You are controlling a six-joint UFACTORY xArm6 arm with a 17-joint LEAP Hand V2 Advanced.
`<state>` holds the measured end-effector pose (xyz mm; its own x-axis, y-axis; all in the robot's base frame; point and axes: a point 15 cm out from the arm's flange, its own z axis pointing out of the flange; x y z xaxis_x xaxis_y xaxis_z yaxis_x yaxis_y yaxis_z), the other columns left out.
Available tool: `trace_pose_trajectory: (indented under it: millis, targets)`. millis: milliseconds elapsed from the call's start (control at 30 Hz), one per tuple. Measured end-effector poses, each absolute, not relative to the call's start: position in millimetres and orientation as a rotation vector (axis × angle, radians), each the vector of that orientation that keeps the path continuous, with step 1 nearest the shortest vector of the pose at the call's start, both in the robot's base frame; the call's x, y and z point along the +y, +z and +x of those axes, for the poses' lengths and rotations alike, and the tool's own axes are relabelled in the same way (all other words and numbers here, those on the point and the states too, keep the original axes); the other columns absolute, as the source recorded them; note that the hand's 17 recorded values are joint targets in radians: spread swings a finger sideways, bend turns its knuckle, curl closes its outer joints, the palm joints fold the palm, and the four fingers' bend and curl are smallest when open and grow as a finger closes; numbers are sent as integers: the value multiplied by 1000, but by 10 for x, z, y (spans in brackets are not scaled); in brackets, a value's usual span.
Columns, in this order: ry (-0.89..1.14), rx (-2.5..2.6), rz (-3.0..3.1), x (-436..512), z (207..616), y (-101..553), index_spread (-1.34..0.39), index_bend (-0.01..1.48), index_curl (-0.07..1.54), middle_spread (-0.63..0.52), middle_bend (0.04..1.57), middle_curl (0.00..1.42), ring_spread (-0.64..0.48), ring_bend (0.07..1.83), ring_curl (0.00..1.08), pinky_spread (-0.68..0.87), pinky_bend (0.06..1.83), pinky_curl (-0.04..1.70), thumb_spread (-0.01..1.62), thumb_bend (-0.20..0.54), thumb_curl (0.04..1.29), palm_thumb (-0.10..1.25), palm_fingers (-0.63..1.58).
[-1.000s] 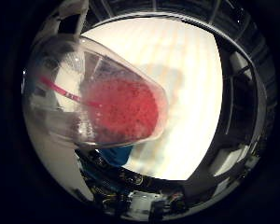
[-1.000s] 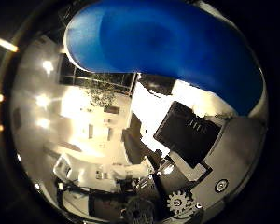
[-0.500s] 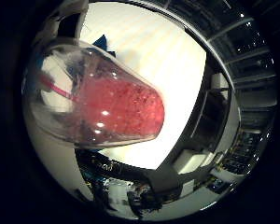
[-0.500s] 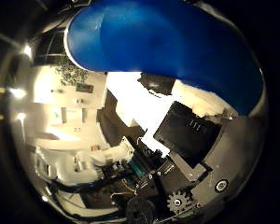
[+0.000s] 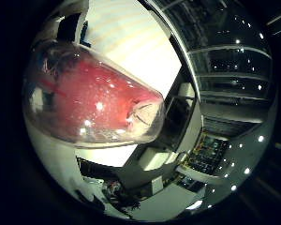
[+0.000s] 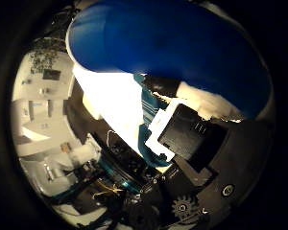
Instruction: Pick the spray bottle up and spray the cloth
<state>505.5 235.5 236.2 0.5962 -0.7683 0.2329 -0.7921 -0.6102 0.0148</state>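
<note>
The spray bottle's clear body [image 5: 91, 105], holding red liquid, fills much of the little finger side view, close against my palm. Its blue spray head [image 6: 173, 45] arches across the thumb side view. My hand [image 6: 192, 139] is curled round the bottle, and a white-tipped finger [image 6: 206, 103] rests against the blue head. The bottle hangs above the white table [image 5: 131, 42]. A small dark blue patch [image 5: 83, 33] shows on the table past the bottle's shoulder; I cannot tell whether it is the cloth.
Beyond the table's edge stand dark shelving and windows [image 5: 225, 70], with benches and equipment [image 5: 201, 154] lower down. White furniture and lab clutter [image 6: 48, 124] lie on the other side of the hand.
Both views have swung, so the hand has turned with the bottle in it. More of the room and less of the table shows now. The grip looks the same.
</note>
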Motion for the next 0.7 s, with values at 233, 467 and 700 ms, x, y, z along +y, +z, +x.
trace_pose_trajectory:
  millis: [233, 467, 700]
  targets:
    - [355, -1275, 2634, 2421, 5100, 2086, -168, 1210, 690, -58, 1372, 584, -154, 1472, 615, -148, 942, 1510, 1004, -14, 726, 1054, 1194]
    - [350, -1270, 2604, 2392, 5102, 1925, -168, 1211, 690, -58, 1372, 584, -154, 1472, 615, -148, 944, 1505, 1005, -13, 730, 1053, 1193]
    - [353, -1276, 2603, 2416, 5092, 1927, -168, 1211, 690, -58, 1373, 584, -153, 1472, 615, -148, 946, 1503, 1005, -13, 732, 1052, 1193]
